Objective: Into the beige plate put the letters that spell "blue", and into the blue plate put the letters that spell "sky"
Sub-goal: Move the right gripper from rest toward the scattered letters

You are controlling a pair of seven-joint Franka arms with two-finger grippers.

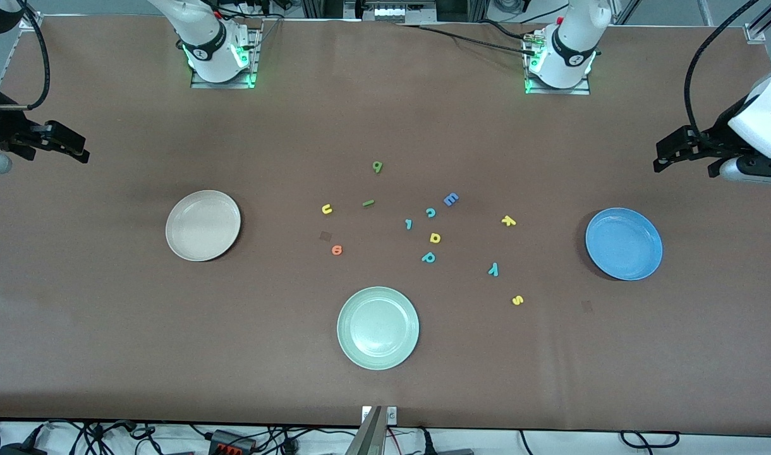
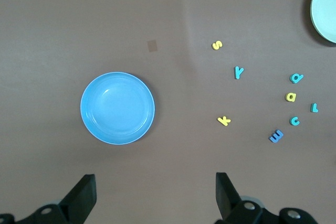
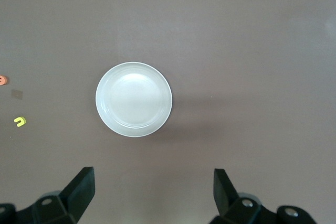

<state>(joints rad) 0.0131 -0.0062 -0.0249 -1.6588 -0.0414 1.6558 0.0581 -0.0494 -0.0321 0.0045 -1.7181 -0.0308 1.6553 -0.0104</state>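
Observation:
The beige plate (image 1: 202,225) (image 3: 134,99) lies bare toward the right arm's end, the blue plate (image 1: 624,244) (image 2: 117,108) bare toward the left arm's end. Between them lie the green b (image 1: 377,167), dark green l (image 1: 368,203), yellow u (image 1: 327,209) (image 3: 20,121) and orange e (image 1: 337,250) (image 3: 2,80). Closer to the blue plate are the yellow k (image 1: 509,220) (image 2: 224,121), teal y (image 1: 493,270) (image 2: 239,72) and yellow s (image 1: 517,300) (image 2: 217,45). My left gripper (image 1: 660,155) (image 2: 156,192) hangs open over the table's end past the blue plate. My right gripper (image 1: 82,150) (image 3: 154,190) hangs open past the beige plate. Both hold nothing.
A pale green plate (image 1: 378,327) (image 2: 325,9) sits nearer the front camera, mid-table. Among the letters lie a blue E (image 1: 450,200) (image 2: 276,136), teal c (image 1: 430,212), small teal bar letter (image 1: 409,224), yellow a (image 1: 435,237) and teal p (image 1: 428,257).

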